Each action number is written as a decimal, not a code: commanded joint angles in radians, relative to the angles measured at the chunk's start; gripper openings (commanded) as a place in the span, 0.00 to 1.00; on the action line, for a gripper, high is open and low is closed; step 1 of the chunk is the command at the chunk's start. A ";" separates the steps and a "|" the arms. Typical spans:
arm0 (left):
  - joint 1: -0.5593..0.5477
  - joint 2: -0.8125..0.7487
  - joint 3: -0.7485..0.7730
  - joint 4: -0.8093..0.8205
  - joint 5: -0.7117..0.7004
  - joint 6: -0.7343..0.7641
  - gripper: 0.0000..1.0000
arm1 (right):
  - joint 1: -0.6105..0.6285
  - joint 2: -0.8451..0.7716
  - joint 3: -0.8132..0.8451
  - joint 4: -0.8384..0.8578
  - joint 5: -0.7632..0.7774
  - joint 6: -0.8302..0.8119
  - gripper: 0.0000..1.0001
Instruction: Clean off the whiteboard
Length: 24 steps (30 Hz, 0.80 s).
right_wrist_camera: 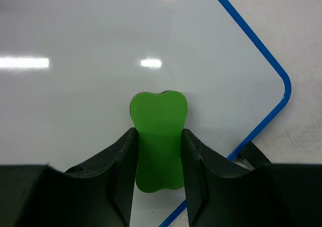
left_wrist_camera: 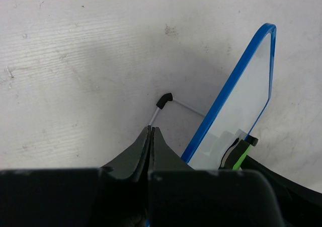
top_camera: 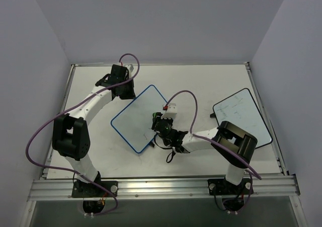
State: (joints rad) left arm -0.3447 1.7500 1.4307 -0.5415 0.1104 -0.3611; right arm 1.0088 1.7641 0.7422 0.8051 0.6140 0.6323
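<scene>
Two boards lie on the table (top_camera: 201, 83). The whiteboard (top_camera: 137, 119), blue-framed, sits turned like a diamond in the middle. A black-framed board (top_camera: 242, 117) lies well apart to its right, close to the table's right rim.

Bare tabletop stretches far of the whiteboard and across the gap between the boards. A narrower strip runs along the near edge in front of the arm bases. A raised rim bounds the table on its left, far and right sides.

The right gripper (right_wrist_camera: 158, 141) is over the whiteboard's right part, just inside its right corner. Its fingers (right_wrist_camera: 121, 161) are clamped on the sides of a green eraser (right_wrist_camera: 158, 136), which points down at the white surface. Just past the blue frame near that rounded corner, a small black foot (right_wrist_camera: 251, 154) pokes out.

The left gripper (left_wrist_camera: 151, 131) is at the whiteboard's far-left edge with its fingers pressed tight together. Its tips meet the end of a thin wire leg (left_wrist_camera: 163, 102) capped in black. I cannot tell whether the wire is pinched.

From the left wrist the board's blue edge rises steeply beside the gripper. The left forearm crosses the open table left of the board. A purple cable (top_camera: 188, 98) arcs from the right arm over the gap between the boards.
</scene>
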 commanded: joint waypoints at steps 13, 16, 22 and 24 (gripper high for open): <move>-0.031 -0.033 -0.003 -0.021 0.057 -0.004 0.02 | 0.114 0.115 0.063 -0.063 -0.077 0.010 0.00; -0.031 -0.033 -0.004 -0.021 0.057 -0.004 0.02 | 0.126 0.110 0.059 -0.064 -0.068 0.017 0.00; -0.033 -0.033 -0.007 -0.018 0.058 -0.006 0.02 | 0.148 0.106 0.045 -0.066 -0.051 0.033 0.00; -0.033 -0.034 -0.007 -0.018 0.058 -0.006 0.02 | 0.155 0.101 0.036 -0.057 -0.048 0.043 0.00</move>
State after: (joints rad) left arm -0.3454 1.7466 1.4307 -0.5411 0.1066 -0.3592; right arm 1.1183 1.8091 0.7910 0.8299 0.7158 0.6250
